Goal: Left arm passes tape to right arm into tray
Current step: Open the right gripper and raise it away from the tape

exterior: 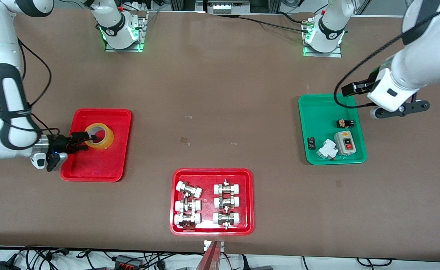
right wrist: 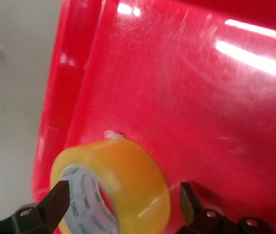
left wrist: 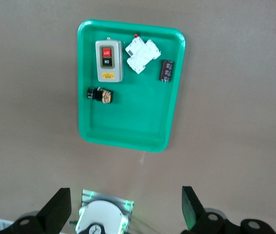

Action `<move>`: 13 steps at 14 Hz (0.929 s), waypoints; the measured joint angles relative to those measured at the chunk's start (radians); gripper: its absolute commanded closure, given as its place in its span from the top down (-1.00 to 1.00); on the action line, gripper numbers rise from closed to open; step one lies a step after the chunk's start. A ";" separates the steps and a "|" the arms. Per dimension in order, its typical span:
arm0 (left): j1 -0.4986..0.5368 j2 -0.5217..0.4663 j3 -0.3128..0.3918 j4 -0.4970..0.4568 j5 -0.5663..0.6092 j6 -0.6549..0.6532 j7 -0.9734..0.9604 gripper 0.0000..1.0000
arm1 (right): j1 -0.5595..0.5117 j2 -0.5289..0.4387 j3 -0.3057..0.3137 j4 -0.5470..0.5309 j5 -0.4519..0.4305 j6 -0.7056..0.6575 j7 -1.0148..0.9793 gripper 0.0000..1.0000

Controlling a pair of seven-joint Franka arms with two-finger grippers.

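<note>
The yellow tape roll (exterior: 99,137) lies in the plain red tray (exterior: 92,168) at the right arm's end of the table. My right gripper (exterior: 83,141) is low in this tray with its fingers spread around the roll. In the right wrist view the tape (right wrist: 128,180) sits between the two fingers, and red tray floor (right wrist: 201,107) shows between the roll and one finger. The right gripper (right wrist: 123,204) is open. My left gripper (exterior: 400,109) is open and empty, raised beside the green tray (exterior: 317,112). In the left wrist view (left wrist: 125,209) it holds nothing.
The green tray (left wrist: 128,126) holds a switch box (exterior: 344,143), a white breaker (exterior: 326,149) and small black parts. A second red tray (exterior: 211,232) with several white-and-metal pipe fittings lies near the front camera's edge. Cables run along that edge.
</note>
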 measured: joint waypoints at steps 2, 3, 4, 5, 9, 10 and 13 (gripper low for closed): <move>0.000 -0.077 -0.003 -0.109 0.000 0.055 0.002 1.00 | 0.053 -0.031 0.001 -0.001 -0.103 0.072 0.003 1.00; 0.000 -0.102 -0.002 -0.135 0.000 0.067 0.003 1.00 | 0.080 -0.061 -0.001 -0.001 -0.157 0.091 0.022 1.00; 0.003 -0.114 -0.002 -0.142 0.000 0.074 0.003 1.00 | 0.102 -0.097 -0.004 -0.001 -0.213 0.097 0.055 1.00; 0.009 -0.118 -0.001 -0.141 0.000 0.079 0.004 1.00 | 0.121 -0.141 -0.005 -0.001 -0.277 0.097 0.111 1.00; 0.031 -0.091 0.004 -0.106 0.000 0.070 0.009 1.00 | 0.184 -0.327 -0.006 -0.004 -0.411 0.010 0.383 1.00; 0.032 -0.079 0.004 -0.084 0.000 0.062 0.009 1.00 | 0.198 -0.374 -0.006 -0.004 -0.417 -0.035 0.450 1.00; 0.029 -0.055 0.000 -0.042 0.001 0.023 0.015 1.00 | 0.253 -0.515 -0.005 -0.006 -0.443 -0.170 0.680 1.00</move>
